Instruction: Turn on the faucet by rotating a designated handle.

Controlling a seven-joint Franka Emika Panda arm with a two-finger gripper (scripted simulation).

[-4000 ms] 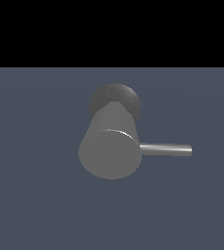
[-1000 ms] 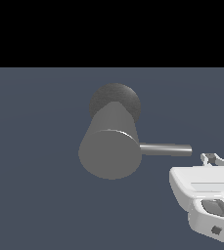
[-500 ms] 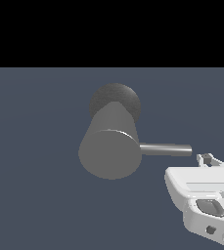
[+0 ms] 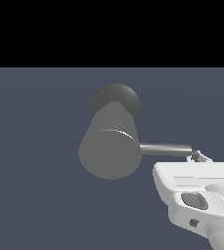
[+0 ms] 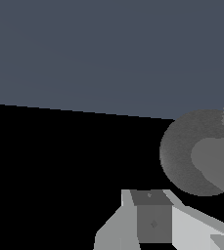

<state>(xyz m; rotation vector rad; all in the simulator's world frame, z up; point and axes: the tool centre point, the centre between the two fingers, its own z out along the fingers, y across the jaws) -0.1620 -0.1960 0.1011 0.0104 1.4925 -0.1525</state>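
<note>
Faucet sits mid-frame in the exterior view: thick matte grey cylinder, flat round end facing the camera, darker rounded base behind and above it. It rests on a flat slate-blue surface; black band above that. No containers in either view.

Handle is the thin shiny rod sticking out from the cylinder toward the exterior view's right, roughly horizontal, dipping slightly at its outer end.

Claw comes in from the lower corner on the exterior view's right. White housing fills that corner, with the fingers pointing up and inward toward the rod's tip. One small fingertip shows right at the free end of the handle; touching or just short of it, can't tell. Finger spacing is mostly hidden behind the housing, so claw opening: cannot tell.

Wrist view: dark rounded base and part of the cylinder at the frame edge, one grey finger pad in the foreground against black. Handle not visible there.
</note>
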